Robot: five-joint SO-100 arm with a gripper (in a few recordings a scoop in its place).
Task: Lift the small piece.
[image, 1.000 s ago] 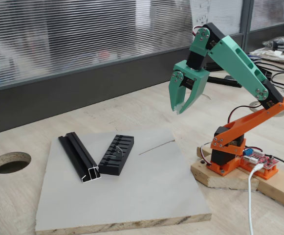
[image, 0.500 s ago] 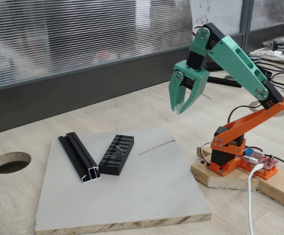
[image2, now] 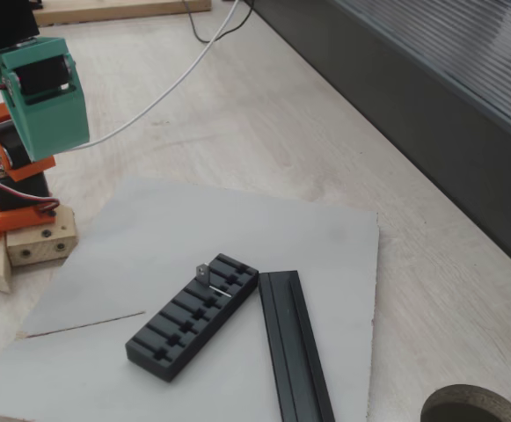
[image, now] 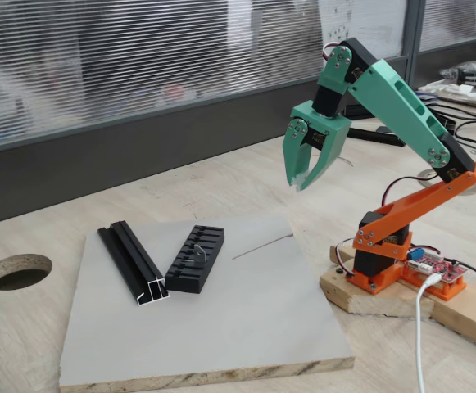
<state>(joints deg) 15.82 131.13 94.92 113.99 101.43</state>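
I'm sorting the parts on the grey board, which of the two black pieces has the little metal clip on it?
The black ridged block, the shorter comb-like one. The small silvery clip rests on its ridges; the long channel rail beside it carries nothing.

Two fixed cams, opposite sides, angled down; shared grey board (image: pixel 246 319) (image2: pixel 237 229), one closer.

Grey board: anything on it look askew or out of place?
The small piece perches on the ridged black block, one end sticking up. A thin dark scratch-like line crosses the grey board. Black rail lies flat.
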